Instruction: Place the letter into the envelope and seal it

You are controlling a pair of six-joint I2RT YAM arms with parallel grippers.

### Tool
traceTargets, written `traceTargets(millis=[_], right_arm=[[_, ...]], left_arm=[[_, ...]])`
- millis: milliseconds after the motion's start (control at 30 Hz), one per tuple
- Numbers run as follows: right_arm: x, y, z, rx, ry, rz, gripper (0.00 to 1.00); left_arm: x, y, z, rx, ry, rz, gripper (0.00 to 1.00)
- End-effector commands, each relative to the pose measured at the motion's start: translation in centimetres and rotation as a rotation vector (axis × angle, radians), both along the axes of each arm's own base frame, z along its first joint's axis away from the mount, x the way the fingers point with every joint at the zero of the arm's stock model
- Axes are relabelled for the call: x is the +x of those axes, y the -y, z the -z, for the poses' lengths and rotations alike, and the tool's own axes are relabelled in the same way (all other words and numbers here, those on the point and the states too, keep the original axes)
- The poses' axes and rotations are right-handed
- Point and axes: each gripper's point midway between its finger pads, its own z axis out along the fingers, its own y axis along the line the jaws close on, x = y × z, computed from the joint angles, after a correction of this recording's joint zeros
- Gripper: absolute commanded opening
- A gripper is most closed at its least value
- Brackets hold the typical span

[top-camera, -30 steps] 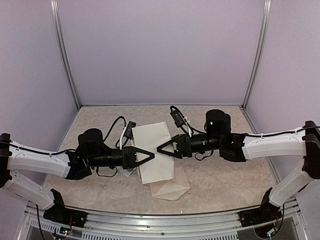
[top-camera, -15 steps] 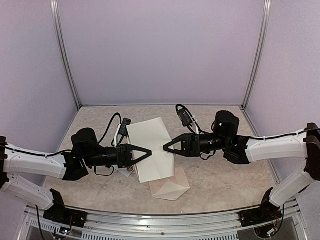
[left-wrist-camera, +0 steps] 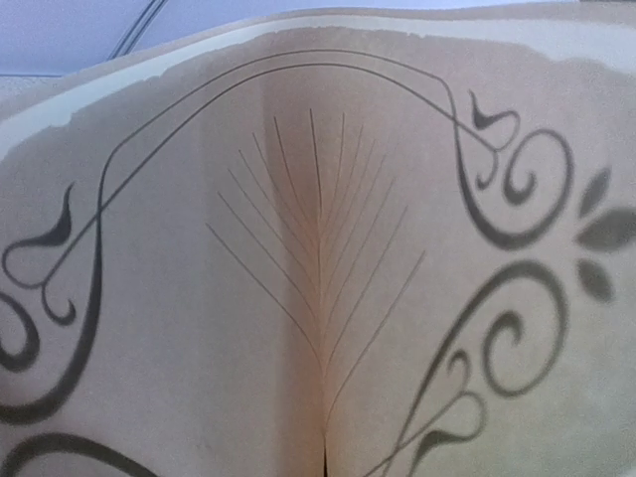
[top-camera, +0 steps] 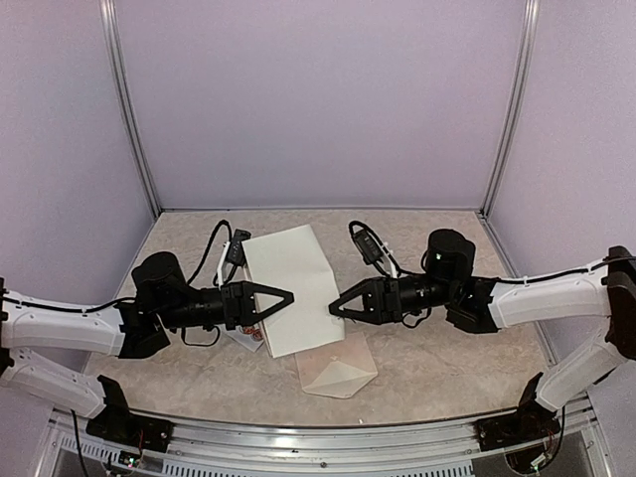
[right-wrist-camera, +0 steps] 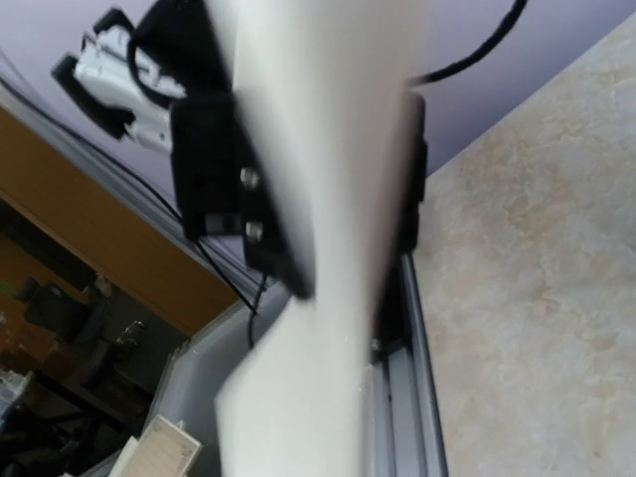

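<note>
Letter [top-camera: 288,288] one, envelope [top-camera: 339,373] one.

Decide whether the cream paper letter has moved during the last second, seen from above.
Yes. The cream paper letter shifted toward the back-left, farther from the pale pink envelope, which stayed put.

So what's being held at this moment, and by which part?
The letter. The left gripper pinches its left edge and the right gripper is partly open at its right edge, as seen in the top view.
</note>
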Motion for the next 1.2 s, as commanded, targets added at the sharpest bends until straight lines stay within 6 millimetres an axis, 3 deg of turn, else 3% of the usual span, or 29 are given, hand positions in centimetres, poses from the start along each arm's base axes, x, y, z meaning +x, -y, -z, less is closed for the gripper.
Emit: traceTargets(millis=[0, 33, 67, 167, 300, 367, 400, 433, 467, 500, 667, 700, 767, 800, 833, 1000, 1100, 1133, 1167], right_arm=[[-1.1, 0.5, 0.1, -0.001, 0.009, -0.027, 0.53], [-1.3, 0.5, 0.1, -0.001, 0.008, -0.032, 0.53], [-1.4, 0.5, 0.3, -0.005, 0.003, -0.039, 0.47], [-2.1, 0.5, 1.0, -0.017, -0.011, -0.056, 0.00], [-2.4, 0.8, 1.7, -0.036, -0.026, -0.048, 0.00], [-2.7, 0.9, 1.8, -0.036, -0.029, -0.059, 0.36], [-2.8, 0.9, 1.8, -0.033, -0.032, -0.065, 0.40], [-2.9, 0.9, 1.8, -0.031, -0.034, -0.067, 0.32], [-3.0, 0.9, 2.1, -0.038, -0.041, -0.071, 0.00], [-2.9, 1.0, 2.3, -0.043, -0.046, -0.069, 0.04], [-3.0, 1.1, 2.7, -0.057, -0.046, -0.062, 0.00], [-3.0, 1.0, 2.7, -0.058, -0.044, -0.064, 0.08], [-2.8, 0.9, 2.4, -0.054, -0.035, -0.056, 0.53], [-2.5, 0.8, 2.2, -0.051, -0.028, -0.043, 0.69], [-2.1, 0.7, 1.9, -0.048, -0.014, -0.025, 0.77], [1.1, 0.8, -1.1, 0.006, 0.046, 0.096, 0.84], [1.4, 0.3, -3.0, 0.051, 0.086, 0.068, 0.83], [1.3, 0.1, -3.5, 0.061, 0.093, 0.048, 0.81], [1.2, -0.2, -3.9, 0.074, 0.098, 0.027, 0.70]], left_arm=[[0.2, -0.7, -1.0, -0.029, 0.024, -0.013, 0.00], [0.2, -0.8, -1.0, -0.031, 0.025, -0.013, 0.00], [0.2, -0.8, -1.1, -0.033, 0.024, -0.013, 0.00], [0.3, -0.9, -1.3, -0.038, 0.029, -0.020, 0.00], [0.3, -1.1, -1.4, -0.040, 0.027, -0.021, 0.00], [0.3, -1.1, -1.4, -0.041, 0.026, -0.021, 0.00], [0.3, -1.1, -1.4, -0.041, 0.026, -0.021, 0.00], [0.4, -1.1, -1.4, -0.042, 0.025, -0.021, 0.00], [0.4, -1.1, -1.5, -0.044, 0.027, -0.021, 0.00], [0.4, -1.2, -1.5, -0.044, 0.027, -0.022, 0.00], [0.3, -1.3, -1.4, -0.042, 0.026, -0.020, 0.00], [0.3, -1.3, -1.3, -0.040, 0.025, -0.018, 0.00], [0.0, -1.3, -1.2, -0.040, 0.027, -0.002, 0.00], [-0.3, -1.2, -1.4, -0.042, 0.033, 0.017, 0.00], [-0.6, -1.1, -1.4, -0.040, 0.038, 0.037, 0.00], [-2.6, 0.0, -1.6, -0.021, 0.072, 0.124, 0.00], [-3.2, 0.9, -1.2, 0.020, 0.079, 0.153, 0.00], [-3.4, 1.1, -1.1, 0.028, 0.081, 0.158, 0.00], [-3.4, 1.4, -0.9, 0.036, 0.078, 0.161, 0.00]])
